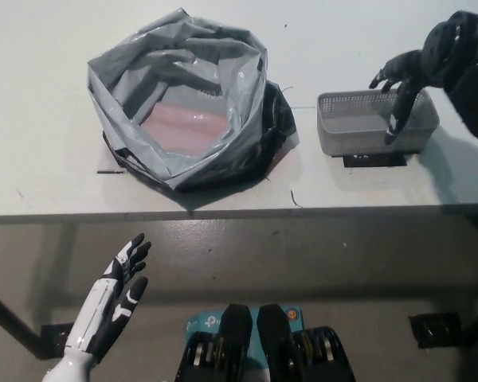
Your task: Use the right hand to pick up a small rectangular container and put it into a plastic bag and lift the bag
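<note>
Right hand (404, 83) is over the basket (366, 131) near the table's (48, 159) right edge, wrist high, fingers spread and pointing down. One finger reaches down along the basket's front-right part; can't tell if it touches the rim or wall. Holds nothing. Black forearm goes off the pic's right edge, so most of the arm is cut off.

Basket is grey mesh, rectangular, upright, sitting on a dark patch on the table. Inside looks bare, but the hand covers its right end.

Bag (179, 95), grey plastic w/ black outer folds, sits open toward the table's left-middle, close to the front edge, a small gap from the basket. Something flat and pinkish (183, 123) lies at its bottom; can't make out what it is.

Left hand (119, 290) is held level in front of the table's front edge at lower left, palm open, fingers apart, empty. Its forearm runs out of the pic's bottom.
</note>
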Motion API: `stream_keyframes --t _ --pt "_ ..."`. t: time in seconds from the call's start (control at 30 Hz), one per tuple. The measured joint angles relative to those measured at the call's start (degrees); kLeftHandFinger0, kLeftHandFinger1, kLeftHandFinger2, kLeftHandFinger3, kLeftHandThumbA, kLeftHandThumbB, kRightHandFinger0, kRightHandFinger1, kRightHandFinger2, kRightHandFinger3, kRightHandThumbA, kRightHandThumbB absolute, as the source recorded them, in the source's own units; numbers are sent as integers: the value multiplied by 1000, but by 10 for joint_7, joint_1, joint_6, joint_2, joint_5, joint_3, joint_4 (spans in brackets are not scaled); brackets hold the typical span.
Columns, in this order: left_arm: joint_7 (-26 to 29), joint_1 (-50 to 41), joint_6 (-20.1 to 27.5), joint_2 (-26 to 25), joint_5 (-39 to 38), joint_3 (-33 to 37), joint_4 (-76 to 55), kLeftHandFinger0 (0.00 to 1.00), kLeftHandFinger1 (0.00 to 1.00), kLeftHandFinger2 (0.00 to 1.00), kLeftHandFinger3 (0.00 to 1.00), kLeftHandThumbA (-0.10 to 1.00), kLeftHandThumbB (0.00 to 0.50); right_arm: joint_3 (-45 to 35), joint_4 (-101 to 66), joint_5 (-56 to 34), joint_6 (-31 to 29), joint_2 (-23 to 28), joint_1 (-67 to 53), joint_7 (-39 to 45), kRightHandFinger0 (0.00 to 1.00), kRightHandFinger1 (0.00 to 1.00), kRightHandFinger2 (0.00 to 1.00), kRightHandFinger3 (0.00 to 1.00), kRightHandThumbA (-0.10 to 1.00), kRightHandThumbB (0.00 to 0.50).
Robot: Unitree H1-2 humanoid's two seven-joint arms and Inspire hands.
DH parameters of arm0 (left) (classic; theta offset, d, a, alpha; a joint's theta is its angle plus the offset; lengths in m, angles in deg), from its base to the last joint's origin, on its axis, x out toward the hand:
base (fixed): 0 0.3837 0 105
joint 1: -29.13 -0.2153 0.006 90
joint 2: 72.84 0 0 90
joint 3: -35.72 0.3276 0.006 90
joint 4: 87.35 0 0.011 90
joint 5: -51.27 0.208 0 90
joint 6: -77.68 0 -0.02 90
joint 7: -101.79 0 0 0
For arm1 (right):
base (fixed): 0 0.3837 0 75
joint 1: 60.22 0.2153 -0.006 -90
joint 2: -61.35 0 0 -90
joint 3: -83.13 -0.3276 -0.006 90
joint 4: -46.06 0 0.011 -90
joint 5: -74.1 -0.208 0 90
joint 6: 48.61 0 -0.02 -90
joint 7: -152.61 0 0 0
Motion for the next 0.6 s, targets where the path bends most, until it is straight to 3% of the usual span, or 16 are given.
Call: stream_keyframes --t 0.23,0.6 --pt "0 0 1 0 0 0 -3 1000 1000 1000 1000 906 230 -6 46 0 -16 -27 11 -46 1000 1000 1000 1000 874 500" --pt "0 1 3 0 0 0 -4 1000 1000 1000 1000 917 249 -25 47 -1 -39 -44 28 -112 1000 1000 1000 1000 886 500"
